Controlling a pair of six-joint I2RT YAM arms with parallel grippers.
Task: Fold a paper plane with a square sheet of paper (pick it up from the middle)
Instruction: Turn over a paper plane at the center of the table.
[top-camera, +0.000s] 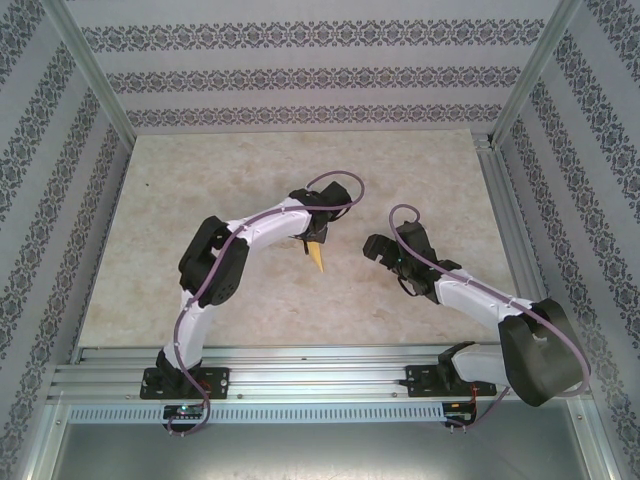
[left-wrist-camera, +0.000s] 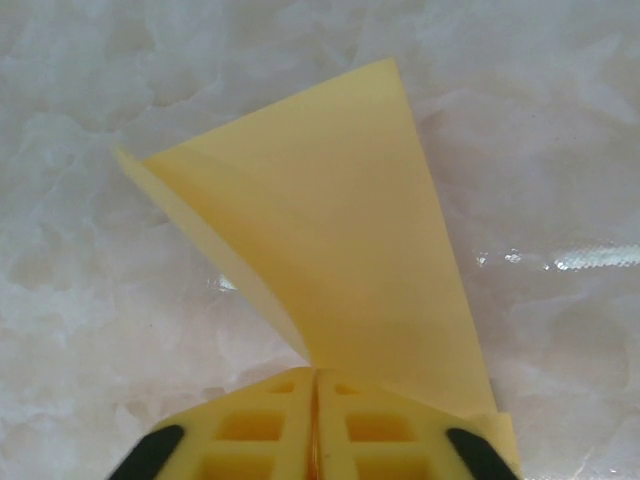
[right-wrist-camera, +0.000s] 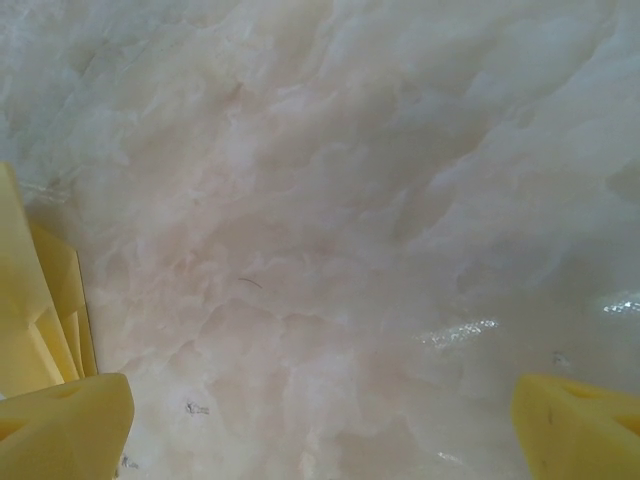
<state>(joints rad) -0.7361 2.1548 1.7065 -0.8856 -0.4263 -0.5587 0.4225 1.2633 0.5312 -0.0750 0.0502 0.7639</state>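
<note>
So the left end effector (left-wrist-camera: 316, 400) is pressed together, pinching the paper plane (left-wrist-camera: 340, 250) by one end, right on the centre crease. I'd guess that's so the layers stay stacked and don't spring open. The plane sits about mid-worktop (top-camera: 250, 180), one flap lifted off the surface. The right end effector (right-wrist-camera: 320, 425) is spread wide, hovering low just right of it, probably ready to press a fold. From these angles I can't tell if the folding's finished.

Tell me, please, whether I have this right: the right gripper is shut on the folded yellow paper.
Not quite: the left gripper is shut on the folded yellow paper, as the left wrist view shows; the right gripper stands open beside it.
</note>
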